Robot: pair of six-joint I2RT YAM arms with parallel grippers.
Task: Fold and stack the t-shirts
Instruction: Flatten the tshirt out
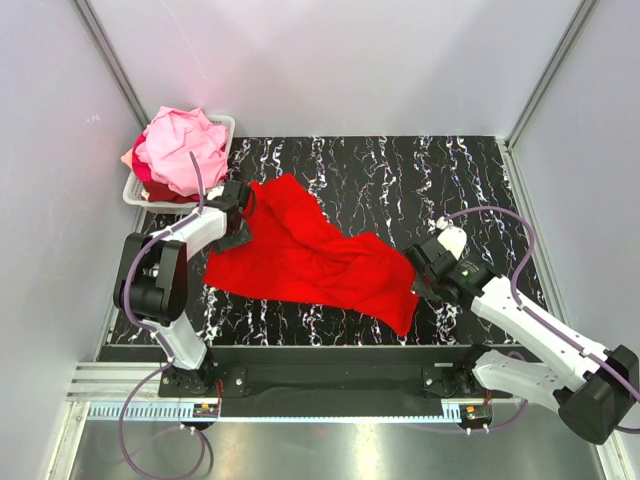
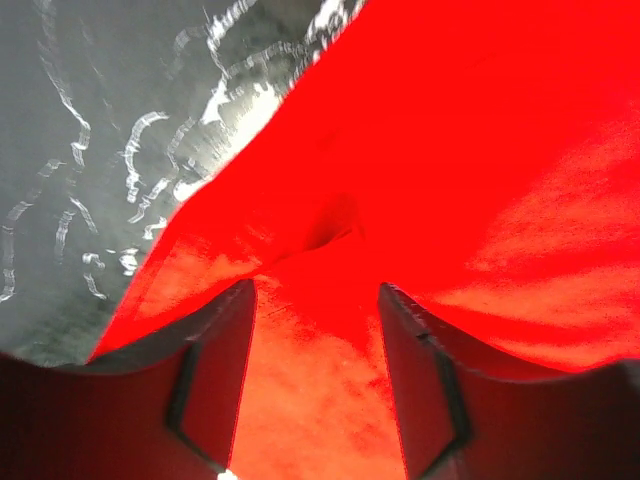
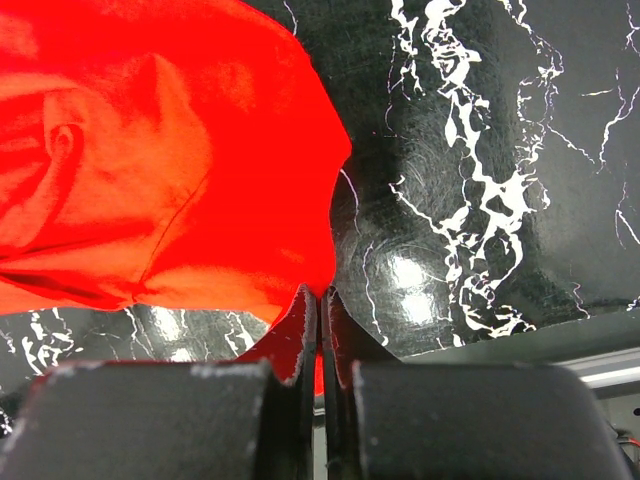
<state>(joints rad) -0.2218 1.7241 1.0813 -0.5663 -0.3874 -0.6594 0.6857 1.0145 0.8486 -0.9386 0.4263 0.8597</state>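
The red t-shirt (image 1: 310, 260) lies rumpled across the black marbled table (image 1: 400, 170). My right gripper (image 3: 321, 297) is pinched together on its near-right edge. My left gripper (image 2: 315, 295) stands with fingers apart over its far-left edge. Pink t-shirts (image 1: 185, 150) fill the basket (image 1: 133, 193).

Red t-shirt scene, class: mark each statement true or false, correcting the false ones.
1. The red t-shirt lies on the table between the arms. True.
2. The right hand is open, clear of the shirt. False: it is shut on the shirt's edge.
3. The white basket holds pink shirts. True.
4. The basket stands at the table's far right corner. False: far left corner.
5. The left hand is open over red cloth. True.
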